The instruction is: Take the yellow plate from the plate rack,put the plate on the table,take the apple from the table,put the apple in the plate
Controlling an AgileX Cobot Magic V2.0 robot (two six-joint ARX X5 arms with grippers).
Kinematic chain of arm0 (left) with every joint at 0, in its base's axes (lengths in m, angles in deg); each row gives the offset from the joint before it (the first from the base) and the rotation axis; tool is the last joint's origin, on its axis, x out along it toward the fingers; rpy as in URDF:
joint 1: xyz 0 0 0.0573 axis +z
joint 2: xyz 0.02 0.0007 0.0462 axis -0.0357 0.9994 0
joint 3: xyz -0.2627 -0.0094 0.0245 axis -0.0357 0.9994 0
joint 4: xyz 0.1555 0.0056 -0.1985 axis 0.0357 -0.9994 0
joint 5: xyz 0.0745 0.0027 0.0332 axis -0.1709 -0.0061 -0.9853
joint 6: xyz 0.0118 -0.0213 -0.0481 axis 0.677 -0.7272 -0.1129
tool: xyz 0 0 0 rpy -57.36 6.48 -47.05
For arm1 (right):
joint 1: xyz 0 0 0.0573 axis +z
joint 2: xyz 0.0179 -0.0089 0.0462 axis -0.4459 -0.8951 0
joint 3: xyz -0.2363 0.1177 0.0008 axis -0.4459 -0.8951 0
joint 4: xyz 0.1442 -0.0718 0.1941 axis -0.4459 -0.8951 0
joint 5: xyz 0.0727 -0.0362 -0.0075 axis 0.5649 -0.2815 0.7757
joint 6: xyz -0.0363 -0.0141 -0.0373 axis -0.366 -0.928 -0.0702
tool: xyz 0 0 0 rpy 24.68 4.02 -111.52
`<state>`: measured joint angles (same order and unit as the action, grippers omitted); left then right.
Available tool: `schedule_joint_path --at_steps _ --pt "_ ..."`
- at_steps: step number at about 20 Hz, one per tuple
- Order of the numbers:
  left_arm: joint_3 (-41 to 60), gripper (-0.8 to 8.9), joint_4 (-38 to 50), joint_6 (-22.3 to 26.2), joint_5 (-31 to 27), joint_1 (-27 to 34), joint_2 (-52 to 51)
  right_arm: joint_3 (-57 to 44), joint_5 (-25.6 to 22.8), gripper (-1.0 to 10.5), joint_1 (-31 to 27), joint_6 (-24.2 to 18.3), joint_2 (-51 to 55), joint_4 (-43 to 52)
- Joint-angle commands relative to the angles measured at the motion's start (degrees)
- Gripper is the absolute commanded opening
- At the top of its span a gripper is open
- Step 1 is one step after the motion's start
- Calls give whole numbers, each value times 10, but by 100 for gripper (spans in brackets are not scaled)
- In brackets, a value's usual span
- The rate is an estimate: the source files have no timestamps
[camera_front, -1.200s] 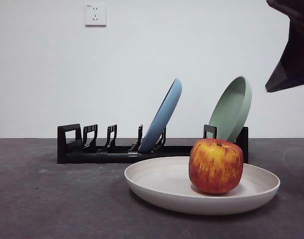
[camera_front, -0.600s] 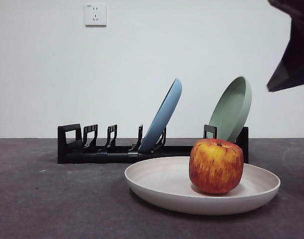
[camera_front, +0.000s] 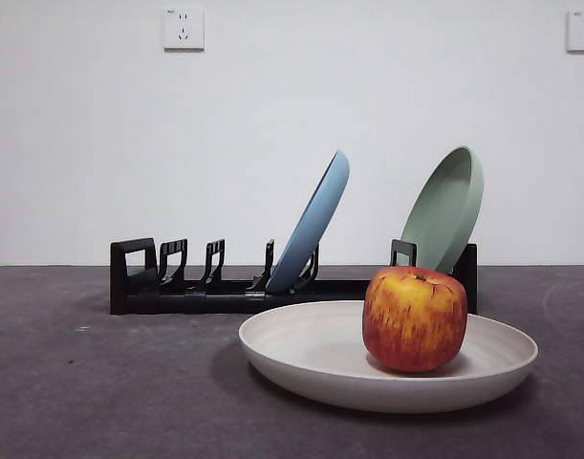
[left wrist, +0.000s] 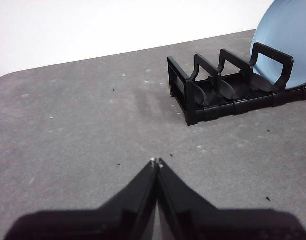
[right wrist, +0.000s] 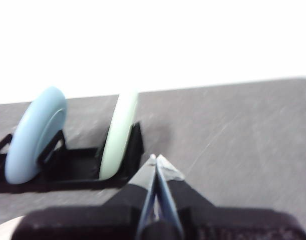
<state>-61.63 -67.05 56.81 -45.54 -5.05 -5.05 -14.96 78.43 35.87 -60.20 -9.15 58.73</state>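
Note:
The cream-coloured yellow plate lies flat on the dark grey table in front of the plate rack. Inside it, right of centre, sits the red and yellow apple. No arm shows in the front view. My left gripper is shut and empty above bare table, short of the handle end of the plate rack. Shut and empty too, my right gripper hangs over the table near the rack's other end. A pale sliver of the yellow plate shows at that picture's corner.
A blue plate and a pale green plate lean upright in the rack. Both show again in the right wrist view, the blue plate and the green plate. Wall sockets hang on the white wall behind.
The dark arm at the top right corner of the front view has withdrawn out of the picture. The plate, apple and rack have not moved.

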Motion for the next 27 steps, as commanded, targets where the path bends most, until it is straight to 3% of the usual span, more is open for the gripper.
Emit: schedule_joint_path --at_steps 1,4,11,27 --pt "7 -3 -2 -2 0 1 -2 -40 45 -16 -30 -50 33 36" --pt "7 -3 -2 -2 0 1 -2 -86 67 -16 -45 -61 58 75" --pt "7 -3 -2 -2 0 1 -2 -174 67 -16 -45 -57 93 112" --pt "7 -3 -2 -2 0 1 -2 -214 68 -16 -44 -1 93 65"
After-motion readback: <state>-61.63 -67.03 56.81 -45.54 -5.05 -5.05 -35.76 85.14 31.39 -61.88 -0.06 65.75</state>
